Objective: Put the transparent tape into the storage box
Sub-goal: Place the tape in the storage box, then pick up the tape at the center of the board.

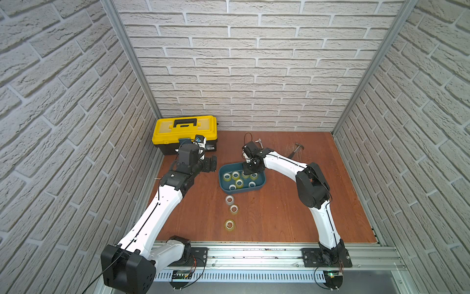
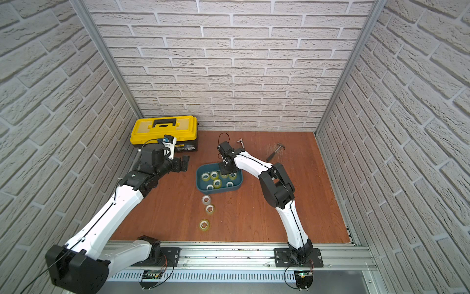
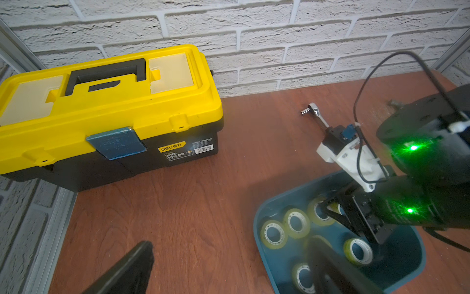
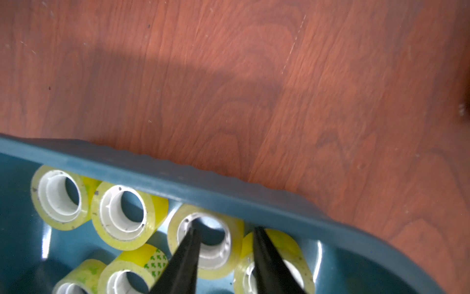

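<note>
The right hand (image 4: 224, 228) stands fingers apart astride the wall of a transparent tape roll (image 4: 175, 234) lying under it in the storage box (image 4: 229, 191), one finger down the core; lifting off crooked could, I reckon, snag that roll and hoist it out.

Ten rolls of transparent tape (image 1: 239, 182) show in both top views: seven lie inside the one storage box (image 1: 241, 191), and three lie on the bench (image 1: 279, 216), strung out toward 6 o'clock from the box. There is one yellow-lidded toolbox (image 1: 185, 127), one hammer (image 1: 296, 150) and one ratchet wrench (image 3: 314, 112). Two robot arms (image 1: 162, 203) stand at the bench, each with a single two-fingered hand: one left hand (image 1: 213, 163) and one right hand (image 4: 223, 229).
</note>
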Motion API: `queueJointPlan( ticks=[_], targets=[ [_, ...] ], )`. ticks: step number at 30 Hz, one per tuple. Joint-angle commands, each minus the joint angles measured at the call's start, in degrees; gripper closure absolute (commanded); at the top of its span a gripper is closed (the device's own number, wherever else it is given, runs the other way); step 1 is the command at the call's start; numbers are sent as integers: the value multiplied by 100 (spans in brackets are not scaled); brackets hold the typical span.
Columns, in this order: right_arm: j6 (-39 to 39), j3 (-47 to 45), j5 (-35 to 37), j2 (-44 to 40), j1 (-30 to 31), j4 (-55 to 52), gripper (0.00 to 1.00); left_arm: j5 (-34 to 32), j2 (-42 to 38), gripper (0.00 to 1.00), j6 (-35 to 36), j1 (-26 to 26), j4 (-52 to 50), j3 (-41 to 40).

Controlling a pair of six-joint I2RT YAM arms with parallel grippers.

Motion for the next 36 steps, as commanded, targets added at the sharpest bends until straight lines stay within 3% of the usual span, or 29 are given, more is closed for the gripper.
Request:
queueJointPlan(
  ticks=[1, 9, 16, 22, 25, 29, 36],
  targets=[
    [27, 141, -56, -224, 59, 102, 54, -14, -34, 2, 81, -21, 121, -63],
    [53, -236, -82, -1197, 115, 104, 53, 109, 29, 2, 57, -47, 138, -65],
    [231, -1472, -75, -2640, 287, 453, 55, 648, 616, 2, -96, -222, -14, 174],
    [549, -2807, 25, -3825, 729, 787, 56, 613, 725, 2, -308, -198, 64, 131],
    [930, -3584, 197, -4387, 1050, 1059, 57, 665, 851, 2, -320, -48, 10, 226],
    [1376, -4486, 394, -4924, 1527, 1581, 57, 1018, 925, 2, -643, 520, 153, 201],
    [2056, -5271, 682, -5010, 2138, 1800, 57, 1071, 826, 2, -709, 746, 232, 126]
  ],
)
